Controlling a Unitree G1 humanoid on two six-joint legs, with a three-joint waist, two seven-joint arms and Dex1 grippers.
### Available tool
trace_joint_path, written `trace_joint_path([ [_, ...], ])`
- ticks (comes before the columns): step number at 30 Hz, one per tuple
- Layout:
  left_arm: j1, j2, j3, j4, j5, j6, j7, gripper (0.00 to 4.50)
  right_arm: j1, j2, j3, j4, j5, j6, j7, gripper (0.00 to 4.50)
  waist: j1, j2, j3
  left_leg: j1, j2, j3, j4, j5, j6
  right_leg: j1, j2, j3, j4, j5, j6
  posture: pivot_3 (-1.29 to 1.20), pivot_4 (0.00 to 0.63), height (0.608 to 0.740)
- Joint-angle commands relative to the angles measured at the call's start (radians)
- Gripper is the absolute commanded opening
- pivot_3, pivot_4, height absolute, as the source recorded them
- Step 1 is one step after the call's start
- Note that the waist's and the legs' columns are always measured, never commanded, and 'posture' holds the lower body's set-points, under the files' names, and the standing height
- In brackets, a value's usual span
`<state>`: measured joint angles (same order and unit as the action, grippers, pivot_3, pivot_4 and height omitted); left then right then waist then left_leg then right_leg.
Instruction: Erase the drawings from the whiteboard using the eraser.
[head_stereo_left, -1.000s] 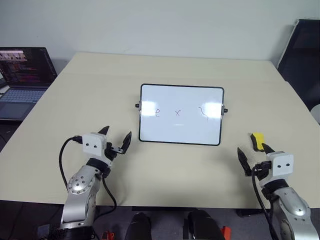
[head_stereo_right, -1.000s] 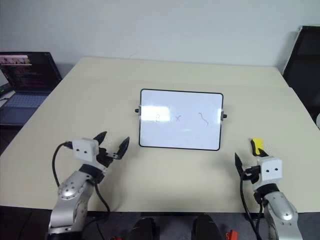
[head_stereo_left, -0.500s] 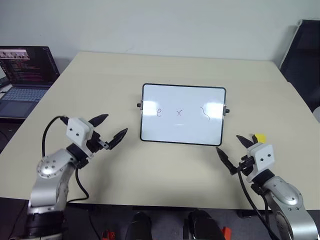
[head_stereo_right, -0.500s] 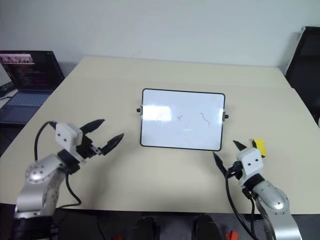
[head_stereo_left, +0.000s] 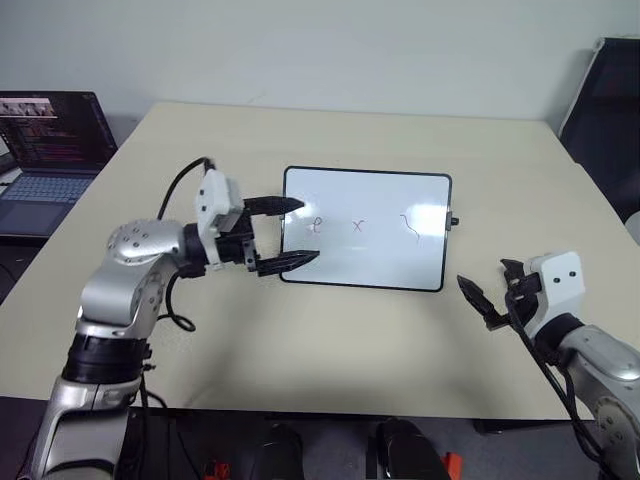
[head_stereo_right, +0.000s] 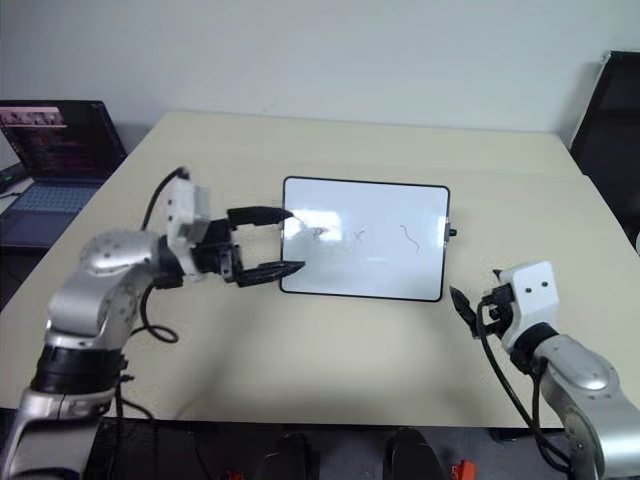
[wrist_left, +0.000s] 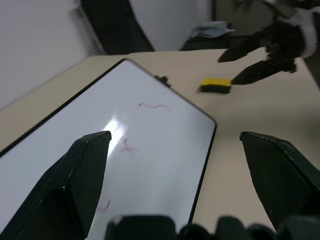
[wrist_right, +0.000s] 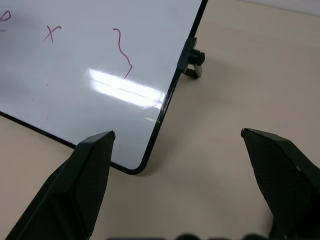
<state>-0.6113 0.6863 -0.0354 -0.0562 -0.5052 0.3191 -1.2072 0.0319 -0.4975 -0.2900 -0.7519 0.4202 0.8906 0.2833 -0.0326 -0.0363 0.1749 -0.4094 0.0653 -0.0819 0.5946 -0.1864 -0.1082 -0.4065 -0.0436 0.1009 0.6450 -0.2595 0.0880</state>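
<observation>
Two end effectors are seen spread wide and empty — the left end effector (head_stereo_left: 290, 234) over the whiteboard (head_stereo_left: 366, 229)'s left edge, the right end effector (head_stereo_left: 489, 290) near its right corner. Three drawings (head_stereo_left: 358, 226) remain; the eraser (wrist_left: 216, 85) lies on the worktop (head_stereo_left: 200, 150) beside the right one.

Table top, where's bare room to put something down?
The table is bare behind the whiteboard up to the far edge, and along the near edge between the left end effector and the right end effector. Crowded: the board's left side.
</observation>
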Motion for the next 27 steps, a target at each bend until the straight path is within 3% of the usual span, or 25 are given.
trace_joint_path([
  [1,-0.082,-0.035,-0.071,0.025,0.018,-0.008,-0.073,4.5,-0.047,-0.002,-0.014,0.006,0.002,0.056,-0.039,4.43,0.0,0.0,0.0,0.0,0.0,0.0,0.0,0.0,0.0,0.0,0.0,0.0,0.0,0.0,0.0,0.0,0.15,0.74],
  [8,-0.202,-0.136,-0.135,0.122,0.064,-0.074,-0.138,4.5,-0.209,0.025,-0.104,0.249,-0.033,0.116,-0.14,4.43,-0.002,0.001,0.001,-0.001,0.0,-0.001,0.0,0.0,0.0,0.0,0.001,0.0,0.0,0.0,0.0,0.0,0.15,0.74],
  [13,-0.24,-0.197,-0.156,0.13,0.071,-0.093,-0.163,4.5,-0.267,-0.04,-0.096,0.455,-0.082,0.042,-0.104,4.43,-0.002,0.001,0.001,-0.002,0.0,-0.001,0.0,0.0,0.001,0.0,0.001,0.0,0.0,0.0,0.002,0.0,0.15,0.74],
  [27,-0.228,-0.203,-0.142,0.133,0.087,-0.104,-0.16,4.5,-0.275,-0.039,-0.072,0.637,-0.094,-0.031,-0.043,4.43,-0.015,0.004,0.003,-0.002,0.0,-0.002,0.0,0.0,0.001,0.0,0.001,0.0,0.001,0.003,0.007,0.0,0.15,0.74],
])
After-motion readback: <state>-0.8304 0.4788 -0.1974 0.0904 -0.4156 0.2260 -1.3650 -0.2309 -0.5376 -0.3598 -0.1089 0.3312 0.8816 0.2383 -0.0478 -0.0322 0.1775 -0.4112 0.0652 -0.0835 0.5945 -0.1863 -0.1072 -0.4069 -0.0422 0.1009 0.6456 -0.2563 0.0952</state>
